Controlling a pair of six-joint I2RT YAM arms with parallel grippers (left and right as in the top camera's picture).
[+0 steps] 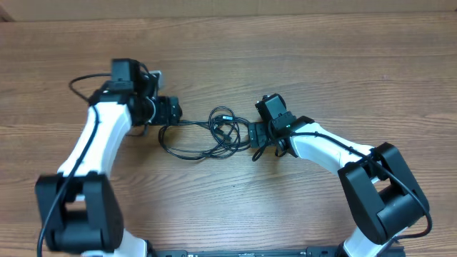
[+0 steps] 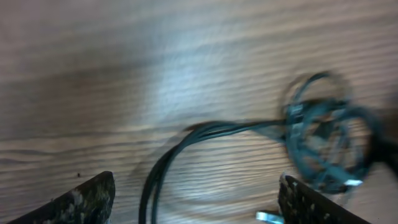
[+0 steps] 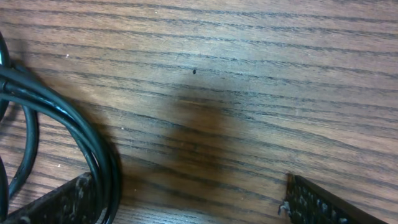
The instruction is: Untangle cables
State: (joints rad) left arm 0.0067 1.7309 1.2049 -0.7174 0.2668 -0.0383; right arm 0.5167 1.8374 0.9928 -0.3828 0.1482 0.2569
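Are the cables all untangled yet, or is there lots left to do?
Not yet. Nothing looks done: the cables lie in one tangled bunch on the table. Right now the left pincer and right pincer sit at either side of it, both open, holding nothing. All the pulling apart is left.

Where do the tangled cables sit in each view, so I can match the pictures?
Overhead: cables at the centre of the table.
Left wrist: cables knotted at right, strands running to the bottom edge.
Right wrist: cables only as strands along the left edge.
Shared landmark: the table's wood grain.
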